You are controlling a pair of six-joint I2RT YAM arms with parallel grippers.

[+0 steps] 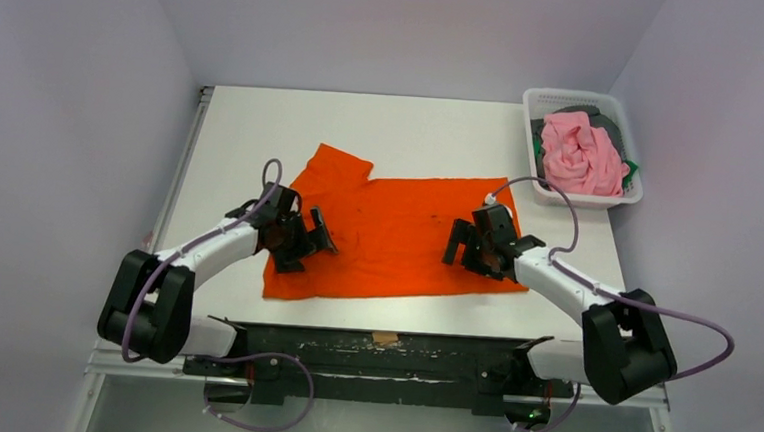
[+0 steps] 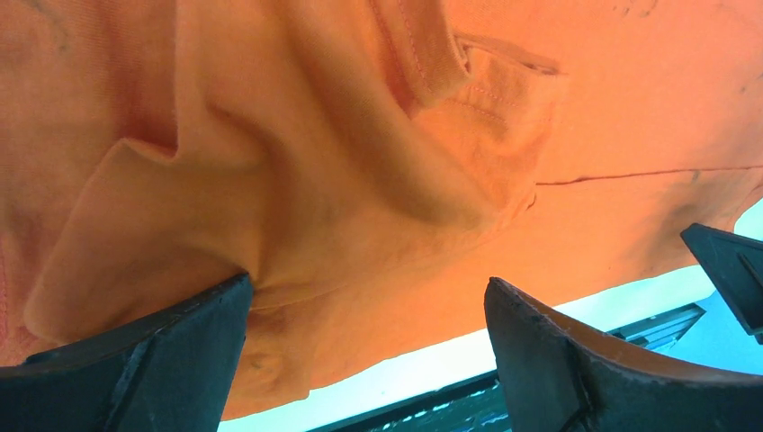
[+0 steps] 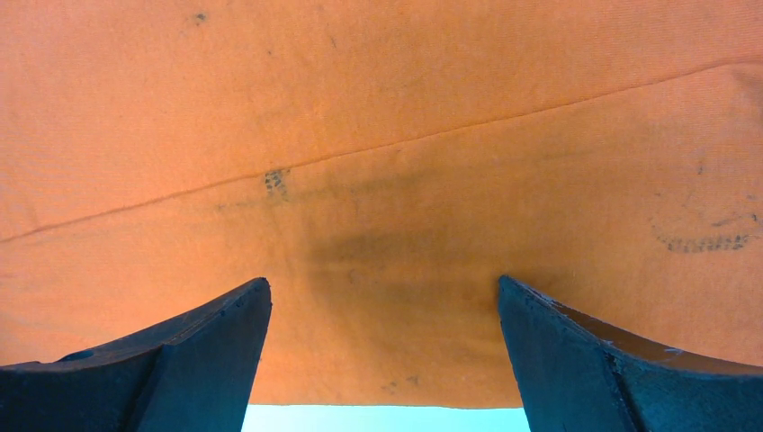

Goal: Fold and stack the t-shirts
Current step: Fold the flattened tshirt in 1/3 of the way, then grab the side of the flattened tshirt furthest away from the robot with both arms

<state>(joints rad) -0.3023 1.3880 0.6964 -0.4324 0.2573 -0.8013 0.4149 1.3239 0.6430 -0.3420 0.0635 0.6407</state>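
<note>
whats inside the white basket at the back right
A crumpled pink t-shirt fills the basket, with darker grey and green cloth showing around it. How many garments lie underneath is hidden.

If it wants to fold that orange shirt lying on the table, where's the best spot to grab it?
Probably the near edge of the orange t-shirt, pinched from above on the arms' side. The cloth lies flat, so only an edge can be pinched and lifted. The left gripper and right gripper hover open above the shirt, towards either end.
</note>
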